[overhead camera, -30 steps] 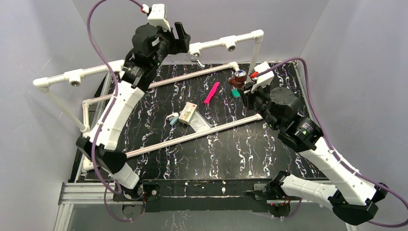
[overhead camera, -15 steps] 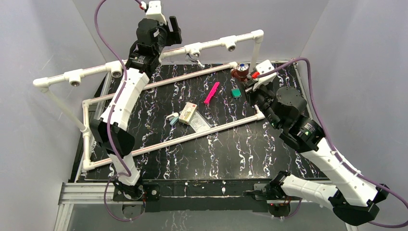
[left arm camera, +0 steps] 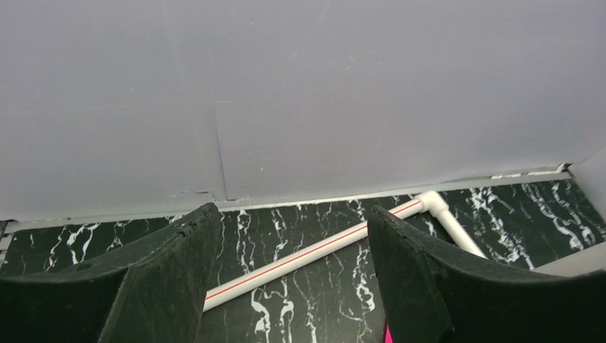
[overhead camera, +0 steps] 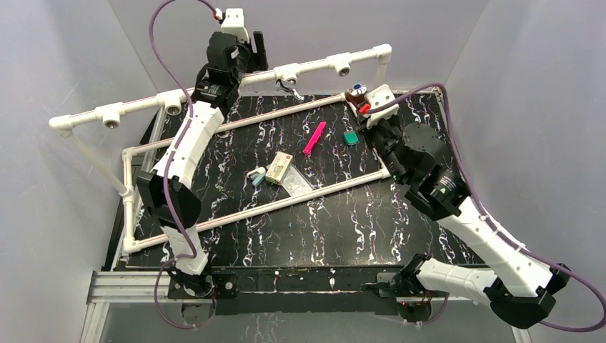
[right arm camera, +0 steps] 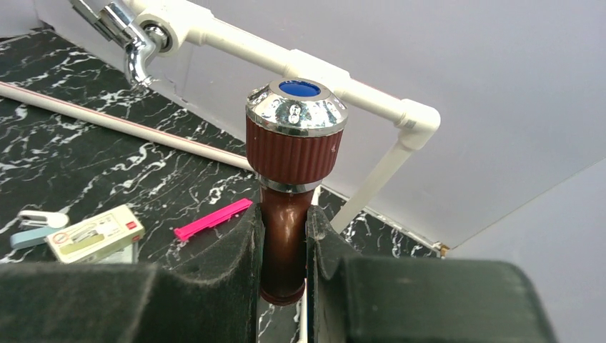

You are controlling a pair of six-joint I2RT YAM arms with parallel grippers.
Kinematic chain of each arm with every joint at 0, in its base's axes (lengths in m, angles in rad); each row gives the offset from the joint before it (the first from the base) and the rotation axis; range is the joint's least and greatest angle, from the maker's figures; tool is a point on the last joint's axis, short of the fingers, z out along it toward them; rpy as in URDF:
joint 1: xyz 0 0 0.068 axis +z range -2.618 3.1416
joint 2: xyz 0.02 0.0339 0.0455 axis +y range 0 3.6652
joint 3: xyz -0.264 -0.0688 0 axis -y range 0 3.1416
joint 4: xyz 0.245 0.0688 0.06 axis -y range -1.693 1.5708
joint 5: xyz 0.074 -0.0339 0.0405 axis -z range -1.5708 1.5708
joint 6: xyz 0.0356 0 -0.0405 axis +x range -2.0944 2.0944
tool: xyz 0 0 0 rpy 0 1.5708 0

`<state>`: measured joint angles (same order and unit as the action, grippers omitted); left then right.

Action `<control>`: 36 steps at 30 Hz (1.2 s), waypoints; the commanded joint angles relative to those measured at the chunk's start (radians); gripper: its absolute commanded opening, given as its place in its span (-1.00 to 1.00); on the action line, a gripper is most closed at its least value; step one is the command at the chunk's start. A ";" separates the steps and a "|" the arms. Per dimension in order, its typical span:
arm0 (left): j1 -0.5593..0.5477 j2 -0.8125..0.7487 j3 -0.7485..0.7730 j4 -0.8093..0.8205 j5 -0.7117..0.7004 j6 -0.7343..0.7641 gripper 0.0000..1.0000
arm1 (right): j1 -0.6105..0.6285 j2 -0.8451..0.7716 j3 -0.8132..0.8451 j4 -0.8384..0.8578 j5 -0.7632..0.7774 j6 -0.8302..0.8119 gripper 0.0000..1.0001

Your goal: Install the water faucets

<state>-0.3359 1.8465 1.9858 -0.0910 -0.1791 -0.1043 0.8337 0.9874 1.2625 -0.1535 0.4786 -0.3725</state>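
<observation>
The reddish-brown faucet [right arm camera: 293,143], with its chrome cap and blue dot, stands upright between the jaws of my right gripper [right arm camera: 284,221], which is shut on its spout. In the top view this faucet [overhead camera: 355,93] hangs near the back right corner of the raised white pipe frame [overhead camera: 214,89]. The silver faucet [overhead camera: 289,86] sits in a tee socket on that pipe, and the right wrist view shows it [right arm camera: 128,39] at the upper left. My left gripper [overhead camera: 256,48] is raised behind the pipe, left of the silver faucet. Its fingers [left arm camera: 179,243] stand open and empty around the gripper's gap [left arm camera: 291,214].
An empty tee socket [overhead camera: 343,66] faces out on the pipe right of the silver faucet, and two more [overhead camera: 172,108] sit further left. On the black marbled table lie a pink strip [overhead camera: 314,138], a green piece [overhead camera: 350,138], a small box [overhead camera: 279,167] and a low pipe frame [overhead camera: 286,202].
The left arm has moved lower beside the silver faucet's socket, fingers open. The right gripper has carried the brown faucet farther back, toward the raised pipe.
</observation>
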 commanded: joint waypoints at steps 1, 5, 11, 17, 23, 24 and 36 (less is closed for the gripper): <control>0.003 -0.023 -0.052 0.015 -0.032 0.047 0.46 | 0.003 0.012 0.001 0.169 0.045 -0.109 -0.97; 0.003 -0.037 -0.088 0.003 -0.040 0.074 0.46 | -0.003 0.032 -0.031 0.233 0.044 -0.167 -0.97; 0.003 -0.063 -0.133 -0.009 -0.057 0.092 0.46 | -0.059 0.071 -0.065 0.298 0.007 -0.160 -0.97; 0.002 -0.084 -0.184 -0.001 -0.071 0.091 0.46 | -0.124 0.082 -0.123 0.395 -0.080 -0.112 -0.97; 0.002 -0.094 -0.219 0.011 -0.072 0.084 0.47 | -0.164 0.089 -0.197 0.549 -0.112 -0.085 -0.97; 0.003 -0.095 -0.223 0.010 -0.072 0.083 0.47 | -0.172 0.093 -0.203 0.561 -0.125 -0.077 -0.97; 0.003 -0.099 -0.257 0.020 -0.068 0.069 0.47 | -0.227 0.138 -0.219 0.636 -0.187 -0.047 -0.97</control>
<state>-0.3283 1.7676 1.7851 0.0555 -0.2523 -0.0296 0.6178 1.1240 1.0336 0.3645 0.3279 -0.4412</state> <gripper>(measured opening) 0.732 0.266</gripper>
